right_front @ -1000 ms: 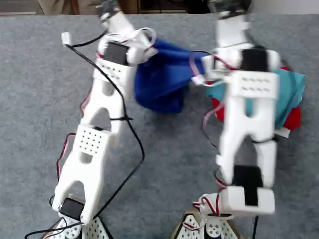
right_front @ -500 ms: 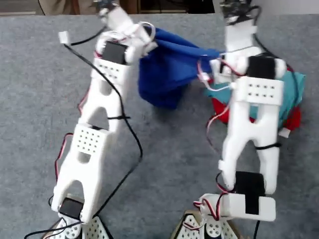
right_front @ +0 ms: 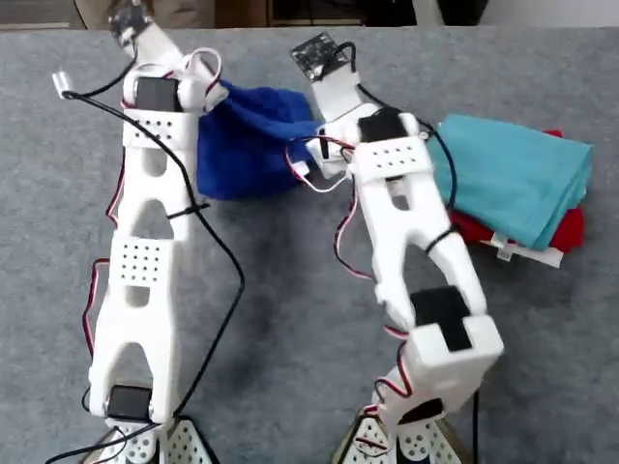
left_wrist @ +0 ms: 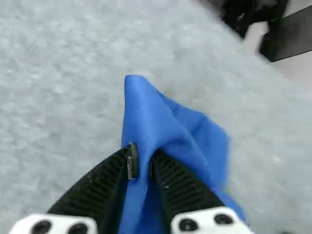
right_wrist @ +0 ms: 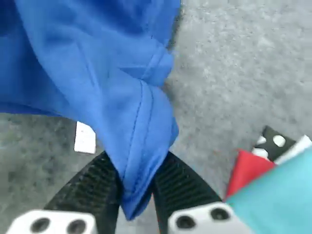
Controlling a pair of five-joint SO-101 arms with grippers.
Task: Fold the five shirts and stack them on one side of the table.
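A blue shirt [right_front: 247, 135] hangs bunched between the two arms at the back of the grey table. My left gripper [left_wrist: 141, 165] is shut on one edge of the blue shirt [left_wrist: 161, 126], at the shirt's left in the high view [right_front: 215, 95]. My right gripper [right_wrist: 136, 183] is shut on another edge of the blue shirt [right_wrist: 97, 73], at its right side in the high view [right_front: 319, 135]. A folded teal shirt [right_front: 513, 174] lies on a folded red shirt [right_front: 566, 232] at the right of the table; both also show in the right wrist view, teal [right_wrist: 282, 200] over red [right_wrist: 246, 170].
A white layer [right_front: 527, 253] peeks out under the red shirt. Cables trail along both arms. Bare grey table [right_front: 290, 290] lies in front of the shirts. A white tag [right_wrist: 85, 137] shows under the blue cloth.
Both arms have swung to the left with the blue shirt held between them, carrying it away from the teal and red stack. The right arm no longer covers the stack.
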